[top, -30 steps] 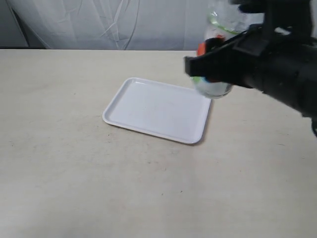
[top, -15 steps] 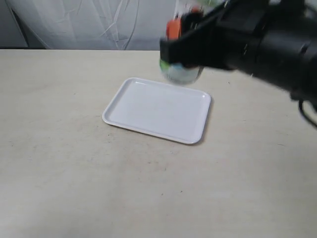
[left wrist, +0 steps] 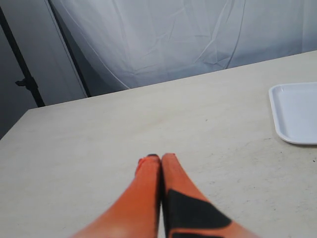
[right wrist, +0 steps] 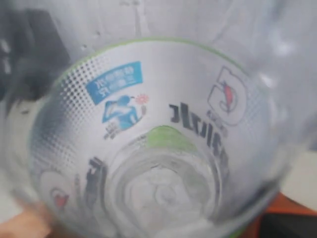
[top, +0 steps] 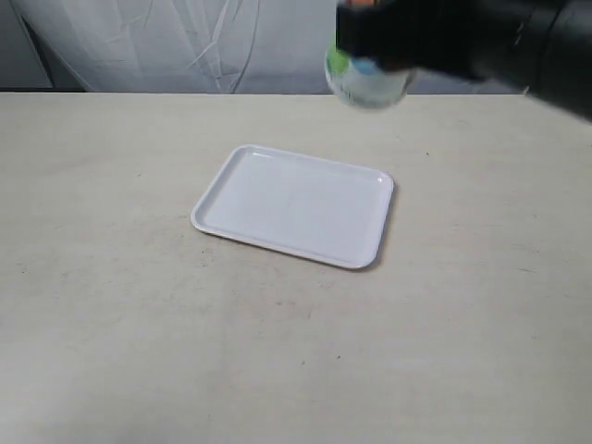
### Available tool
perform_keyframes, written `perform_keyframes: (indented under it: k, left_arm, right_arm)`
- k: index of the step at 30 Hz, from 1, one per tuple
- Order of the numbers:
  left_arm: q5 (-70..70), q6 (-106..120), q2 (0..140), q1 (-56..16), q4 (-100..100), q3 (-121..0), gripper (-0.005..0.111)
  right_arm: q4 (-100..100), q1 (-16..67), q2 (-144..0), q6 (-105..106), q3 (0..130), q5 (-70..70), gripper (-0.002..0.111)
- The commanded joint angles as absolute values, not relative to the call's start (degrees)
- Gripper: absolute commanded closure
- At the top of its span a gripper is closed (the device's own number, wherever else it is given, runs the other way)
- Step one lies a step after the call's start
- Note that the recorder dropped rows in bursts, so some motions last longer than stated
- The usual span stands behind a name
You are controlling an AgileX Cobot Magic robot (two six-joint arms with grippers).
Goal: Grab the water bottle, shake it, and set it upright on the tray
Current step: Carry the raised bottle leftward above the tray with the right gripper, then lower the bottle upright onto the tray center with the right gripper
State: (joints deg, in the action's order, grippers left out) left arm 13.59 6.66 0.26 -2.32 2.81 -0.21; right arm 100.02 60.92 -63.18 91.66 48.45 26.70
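Exterior view: the tabletop (top: 139, 351) is a pale beige surface, matte, with faint dark specks and scuffs scattered over its near half. The white tray (top: 231, 199) lies flat around the middle, turned slightly askew to the edges, and nothing stands on it. The water bottle (top: 365, 79) hangs in the air past the tray, seen against the far edge right of the middle and clear of both tray and surface. It is blurred, with green and blue showing on its label. The right end effector (top: 370, 42) is clamped around it from the side, at the end of a black arm (top: 518, 46) that comes in over the far right corner. Behind the far edge hangs a creased white sheet (top: 185, 42), and a dark grey panel (top: 18, 55) stands at the far left corner.

In the left wrist view, the left end effector (left wrist: 161, 159) sits low over bare tabletop. Its orange fingers (left wrist: 146, 183) are pressed together with nothing between them. Two rounded corners of the tray show farther off. Beyond the edge are the same white sheet and a thin black stand (left wrist: 22, 74) against a grey wall.

In the right wrist view the bottle fills the frame, base away from the lens. The label's dark lettering and blue patch show through the clear plastic, with an orange finger at the side.
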Motion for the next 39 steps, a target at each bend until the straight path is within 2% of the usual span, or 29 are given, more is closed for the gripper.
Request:
perform_keyframes:
  k: [1,3,4,7,8,10,11,12,15,16,19,21,25,30,39]
  left_arm:
    - [13.7,6.5,0.0,-2.3,2.7,0.0,0.106]
    - [13.7,6.5,0.0,-2.3,2.7,0.0,0.106]
    - [13.7,6.5,0.0,-2.3,2.7,0.0,0.106]
    - [13.7,6.5,0.0,-2.3,2.7,0.0,0.106]
    - [13.7,6.5,0.0,-2.3,2.7,0.0,0.106]
    - [13.7,6.5,0.0,-2.3,2.7,0.0,0.106]
    - [13.7,6.5,0.0,-2.3,2.6,0.0,0.106]
    - [13.7,6.5,0.0,-2.3,2.6,0.0,0.106]
    - [13.7,6.5,0.0,-2.3,2.6,0.0,0.106]
    - [13.7,6.5,0.0,-2.3,2.6,0.0,0.106]
    - [13.7,6.5,0.0,-2.3,2.6,0.0,0.106]
    - [13.7,6.5,0.0,-2.3,2.6,0.0,0.106]
    - [13.7,6.5,0.0,-2.3,2.6,0.0,0.106]
    - [13.7,6.6,0.0,-2.3,2.6,0.0,0.106]
    - [13.7,6.5,0.0,-2.3,2.6,0.0,0.106]
  right_arm:
    - [99.9,60.7,-68.5,82.1,39.4,15.7,0.109]
    - [99.4,60.7,-68.7,83.5,42.0,7.0,0.109]
    - [98.2,60.7,-68.6,88.2,43.6,10.2,0.109]
    - [99.9,60.0,-68.3,91.7,49.1,52.6,0.109]
    - [99.9,60.0,-67.6,92.2,49.6,52.1,0.109]
    - [99.9,60.2,-66.7,96.3,48.7,24.4,0.109]
    - [99.9,60.2,-66.9,99.4,48.7,14.8,0.109]
    - [99.9,60.2,-67.2,99.6,48.9,16.3,0.109]
    - [99.9,58.4,-69.4,91.7,49.5,34.8,0.109]
    - [99.9,56.6,-70.1,89.8,49.4,35.3,0.109]
    - [99.9,49.4,-72.5,95.5,49.1,11.2,0.109]
    - [99.9,45.0,-75.0,95.0,50.0,1.7,0.109]
    - [99.9,39.0,-81.8,94.4,52.4,1.4,0.109]
    - [95.5,33.6,-90.2,94.7,55.9,-10.8,0.109]
    - [98.9,32.5,-103.5,106.4,63.3,-18.6,0.109]
